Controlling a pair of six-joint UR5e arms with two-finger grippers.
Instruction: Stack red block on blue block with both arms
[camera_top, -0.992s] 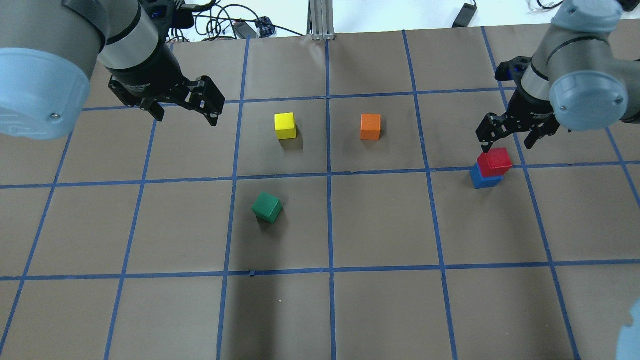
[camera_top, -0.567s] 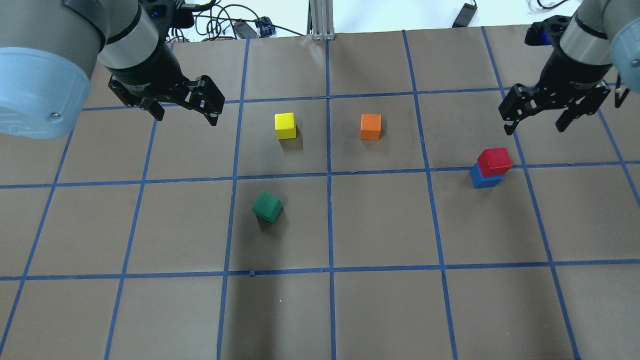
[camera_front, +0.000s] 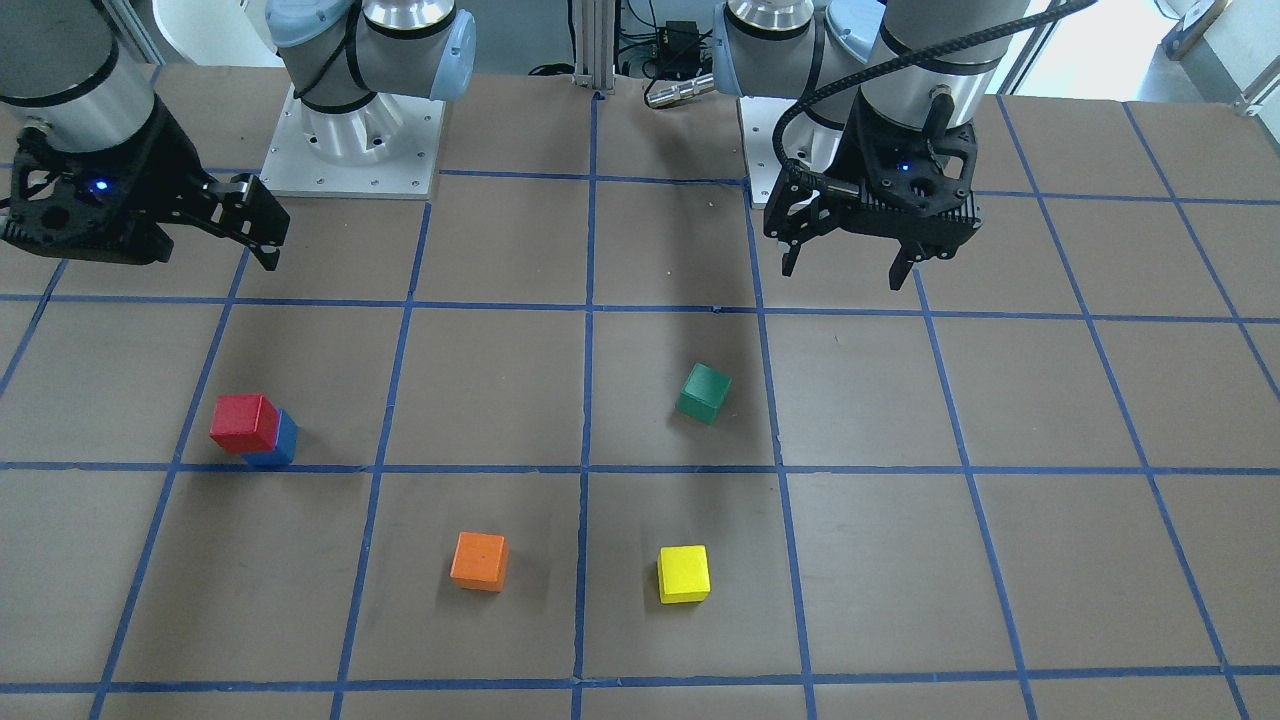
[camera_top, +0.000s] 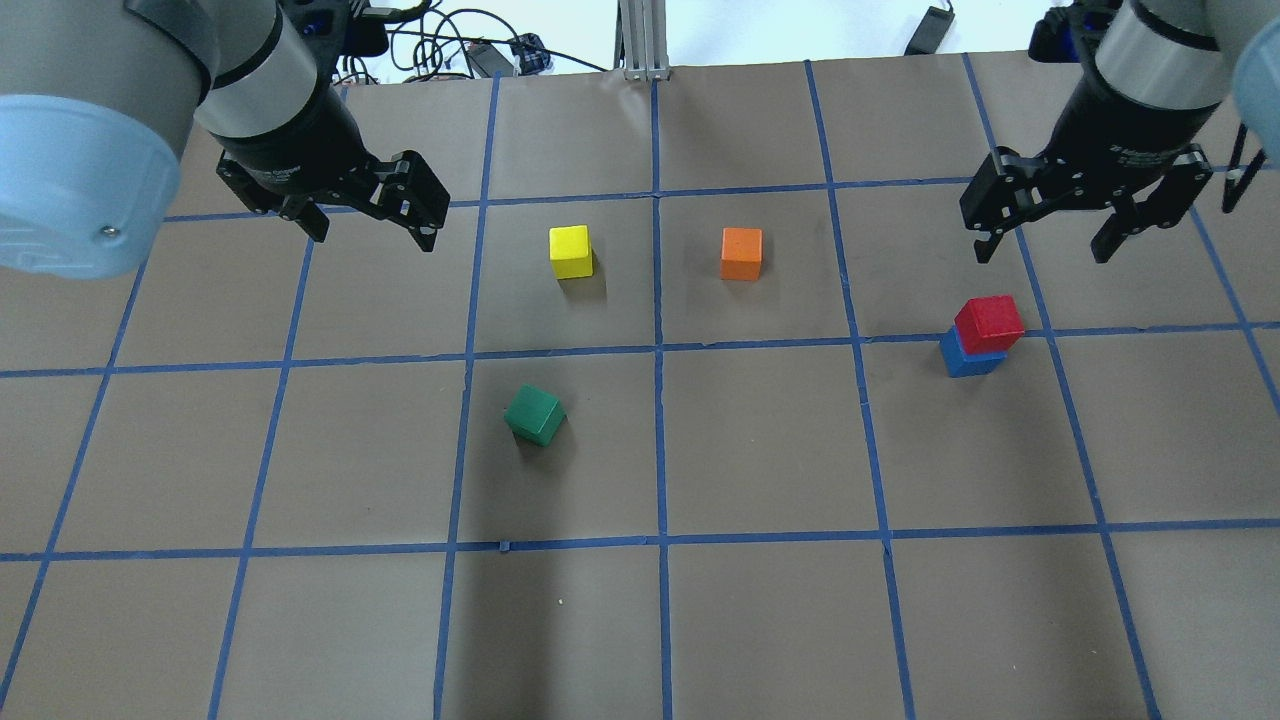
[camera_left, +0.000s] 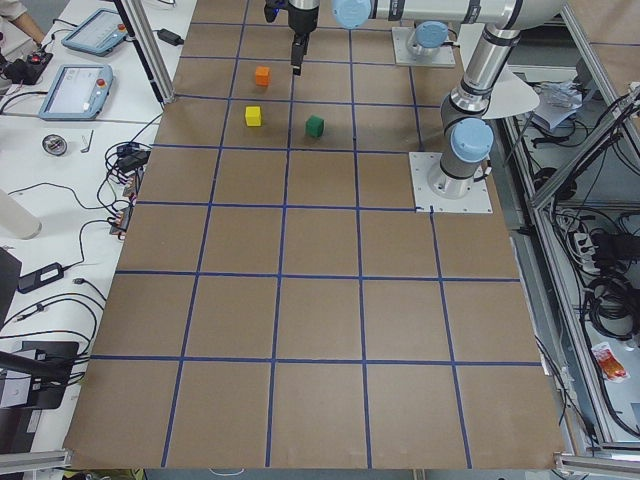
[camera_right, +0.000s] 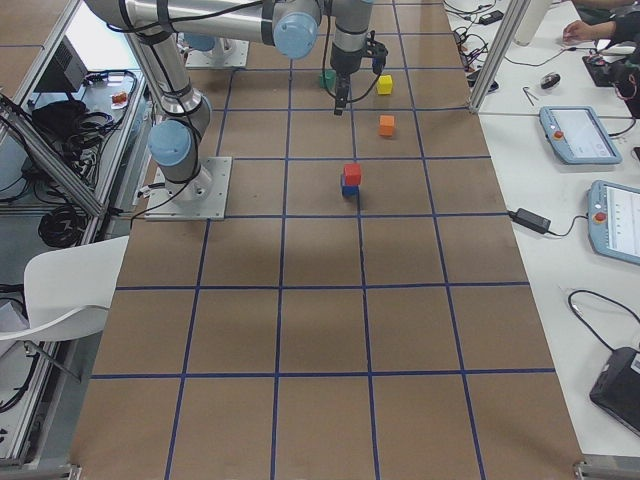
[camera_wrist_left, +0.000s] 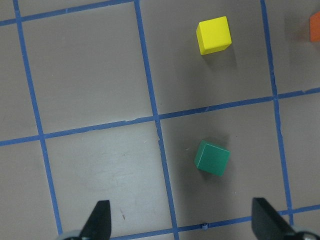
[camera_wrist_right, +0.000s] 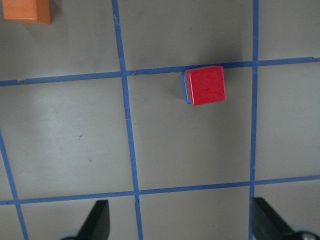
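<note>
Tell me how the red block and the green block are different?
1. Colour: the red block is red and the green block is green.
2. The red block sits on top of the blue block. The green block sits alone, straight on the table.
3. The green block is turned crooked to the blue tape lines. The red block sits nearly square to them.
Both are cubes of about the same size.

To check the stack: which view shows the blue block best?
Overhead exterior: the blue block shows largest there, beneath the red block. Front-facing shows one side, the right wrist view a sliver, exterior right a tiny patch.
</note>
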